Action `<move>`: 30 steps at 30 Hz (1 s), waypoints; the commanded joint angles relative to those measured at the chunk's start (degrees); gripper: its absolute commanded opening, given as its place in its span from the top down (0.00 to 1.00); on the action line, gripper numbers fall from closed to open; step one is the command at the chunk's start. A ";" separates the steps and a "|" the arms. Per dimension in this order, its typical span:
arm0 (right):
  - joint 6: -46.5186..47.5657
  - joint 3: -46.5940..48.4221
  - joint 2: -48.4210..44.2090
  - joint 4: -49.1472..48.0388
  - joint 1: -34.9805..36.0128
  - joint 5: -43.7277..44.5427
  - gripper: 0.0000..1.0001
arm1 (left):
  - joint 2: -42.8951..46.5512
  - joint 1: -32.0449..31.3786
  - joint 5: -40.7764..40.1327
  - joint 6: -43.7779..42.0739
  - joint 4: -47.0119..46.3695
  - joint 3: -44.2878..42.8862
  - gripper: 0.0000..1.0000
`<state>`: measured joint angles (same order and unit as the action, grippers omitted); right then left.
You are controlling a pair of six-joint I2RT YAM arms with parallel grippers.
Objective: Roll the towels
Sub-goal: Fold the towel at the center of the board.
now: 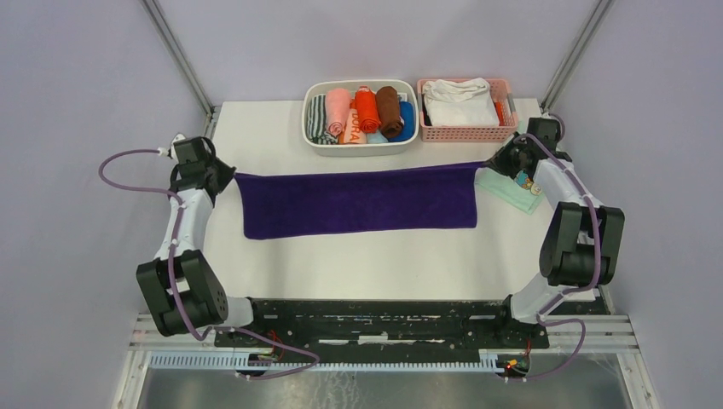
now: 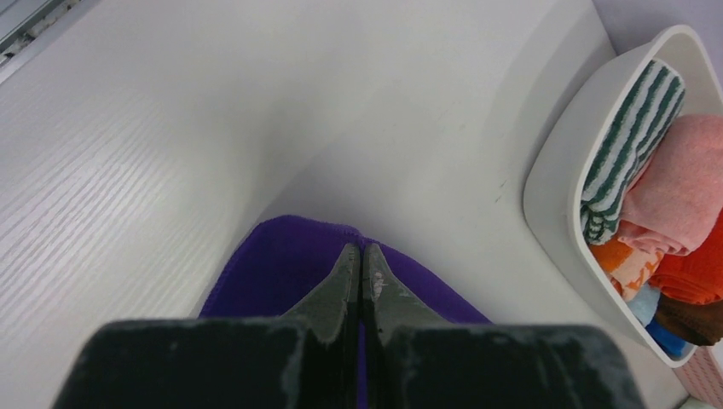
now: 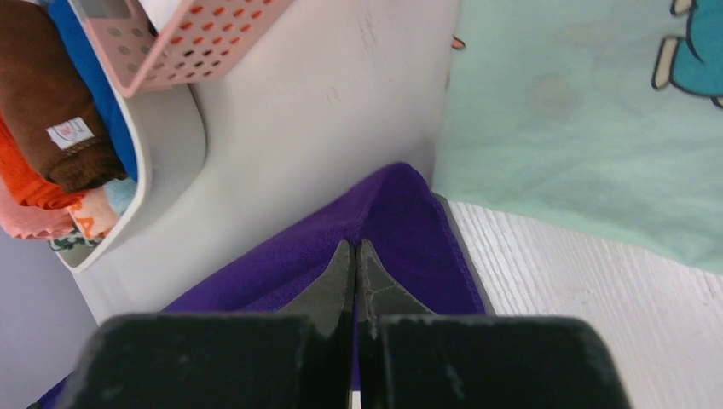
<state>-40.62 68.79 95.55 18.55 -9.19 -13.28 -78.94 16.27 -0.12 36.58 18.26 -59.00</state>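
Count: we see two arms, two hands, one purple towel [image 1: 358, 203], one pink towel [image 1: 338, 109], one white bin [image 1: 361, 148], one pink basket [image 1: 467, 133], one mint cloth [image 1: 509, 191] and one white folded cloth [image 1: 459, 102].

The bin holds at least six rolled cloths. Those underneath are partly hidden, so we give no exact count. The pink towel is one of these, rolled, second from the left beside a green-striped roll [image 1: 317, 118].

The purple towel lies spread as a long left-to-right strip across the middle of the bench [image 1: 358, 264]. The left hand [image 2: 359, 256] is pinched closed on the towel's far left corner, with no gap between the fingers. The right hand [image 3: 354, 251] is likewise pinched closed on the far right corner. The far edge runs straight between the two hands.

Edges: the towel's right end sits just beside the mint cloth, which lies at the right edge of the bench under the right arm. The wrist view shows the two edges touching or nearly so; we cannot tell which.

Room: only a narrow strip of bench separates the far edge from the bin and basket. A broad band of bench lies between the near edge and the arm bases. A short strip lies left of the towel.
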 commanded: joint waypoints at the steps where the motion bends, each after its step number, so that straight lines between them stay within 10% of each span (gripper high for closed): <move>1: 0.73 -3.54 -4.64 0.82 -0.83 2.04 1.00 | 5.11 0.32 -4.73 -0.28 0.72 2.90 0.97; 18: 0.98 -24.01 -11.44 1.70 -0.85 2.95 1.00 | 11.81 0.35 -8.57 6.53 3.04 20.14 0.96; 30: 1.15 -21.81 -10.23 3.77 -0.83 1.74 1.00 | 10.36 1.03 -10.14 4.75 4.61 17.08 0.96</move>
<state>-39.72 43.72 87.18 21.96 -9.80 -10.70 -68.79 16.82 -8.51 40.95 23.16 -38.11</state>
